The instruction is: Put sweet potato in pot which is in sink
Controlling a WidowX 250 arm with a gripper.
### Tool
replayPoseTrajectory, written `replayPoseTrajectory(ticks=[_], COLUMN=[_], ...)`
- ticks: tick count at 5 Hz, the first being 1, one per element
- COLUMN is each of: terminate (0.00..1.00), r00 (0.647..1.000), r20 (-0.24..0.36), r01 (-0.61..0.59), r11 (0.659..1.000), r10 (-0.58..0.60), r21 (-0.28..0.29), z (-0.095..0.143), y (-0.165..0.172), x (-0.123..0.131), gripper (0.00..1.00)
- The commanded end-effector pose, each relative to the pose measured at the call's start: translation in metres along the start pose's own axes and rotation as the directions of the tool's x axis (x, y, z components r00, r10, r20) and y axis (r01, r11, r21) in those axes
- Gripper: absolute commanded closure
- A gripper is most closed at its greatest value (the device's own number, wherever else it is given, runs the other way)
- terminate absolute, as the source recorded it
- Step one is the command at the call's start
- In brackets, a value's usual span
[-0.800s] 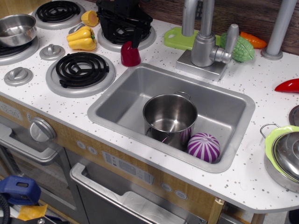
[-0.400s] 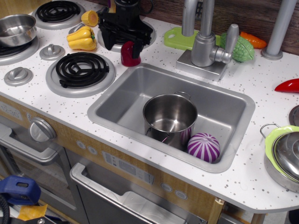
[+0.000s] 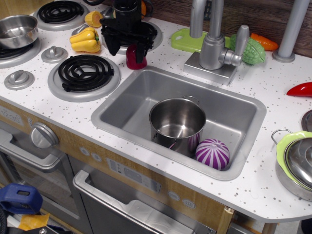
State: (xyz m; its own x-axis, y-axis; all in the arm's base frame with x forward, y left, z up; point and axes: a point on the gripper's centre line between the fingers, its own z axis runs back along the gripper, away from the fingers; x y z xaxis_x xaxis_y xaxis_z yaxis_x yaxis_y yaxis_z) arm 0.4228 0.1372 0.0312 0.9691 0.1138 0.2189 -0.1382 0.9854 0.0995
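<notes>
The dark red sweet potato (image 3: 132, 61) stands on the white counter just past the sink's far left corner. My black gripper (image 3: 137, 51) is right above it, open, with its fingers down on either side of the potato's top, which they partly hide. The shiny steel pot (image 3: 177, 121) stands upright and empty in the grey sink (image 3: 127, 100), toward the front middle.
A purple-and-white striped ball (image 3: 212, 153) lies in the sink beside the pot. The faucet (image 3: 213, 46) rises behind the sink. A yellow pepper (image 3: 85, 40) and burners are to the left. A red pepper (image 3: 301, 89) and a green-rimmed lidded pot (image 3: 296, 163) are at the right.
My gripper has come down and turned over the sweet potato, so its fingers now straddle the potato's top. The potato, pot and ball have not moved.
</notes>
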Motion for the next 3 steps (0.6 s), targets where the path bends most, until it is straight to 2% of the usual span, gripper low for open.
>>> replayPoseTrajectory(ticks=[1, 2, 3], terminate=[0.0, 0.0, 0.0], r00=[0.998, 0.997, 0.995], r20=[0.064, 0.076, 0.092], r01=[0.001, 0.009, -0.026], r11=[1.0, 1.0, 0.997], r10=[-0.001, -0.007, 0.032], r21=[-0.01, -0.025, -0.069], z=[0.0102, 0.0097, 0.0046], y=[0.0125, 0.0099, 0.0074], x=[0.018, 0.0261, 0.0276], gripper=[0.0, 0.0, 1.0])
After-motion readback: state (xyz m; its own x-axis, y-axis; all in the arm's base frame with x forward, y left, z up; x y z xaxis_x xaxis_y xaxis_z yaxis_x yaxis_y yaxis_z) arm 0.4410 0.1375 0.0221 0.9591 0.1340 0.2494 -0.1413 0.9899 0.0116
